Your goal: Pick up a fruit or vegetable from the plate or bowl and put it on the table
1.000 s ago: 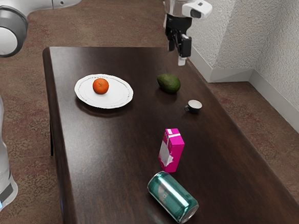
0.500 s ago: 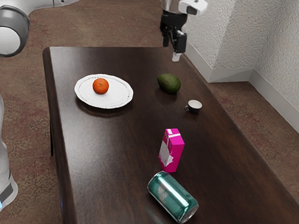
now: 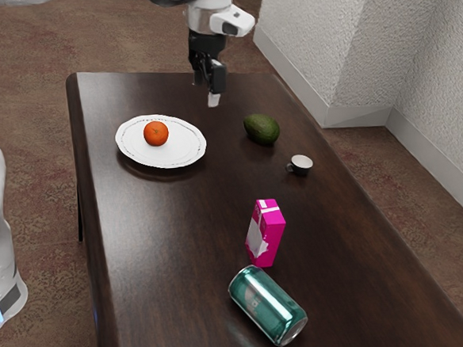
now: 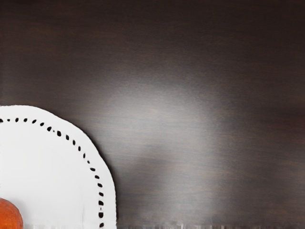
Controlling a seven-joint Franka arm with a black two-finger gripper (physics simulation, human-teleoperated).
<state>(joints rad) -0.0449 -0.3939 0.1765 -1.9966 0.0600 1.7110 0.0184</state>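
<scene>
Hovering over bare table (image 4: pixel 190 95) — spread pincer (image 3: pixel 208 91); orange (image 3: pixel 156 133) within plate's rim (image 4: pixel 109 191)

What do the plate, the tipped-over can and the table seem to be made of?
The plate looks like glazed ceramic, smooth and white, though plastic is possible. The can seems to be thin metal: bright highlights streak its glossy teal side, and its rim is silvery. The table appears to be dark wood with a satin finish, since fine grain shows; it might be veneer.
</scene>
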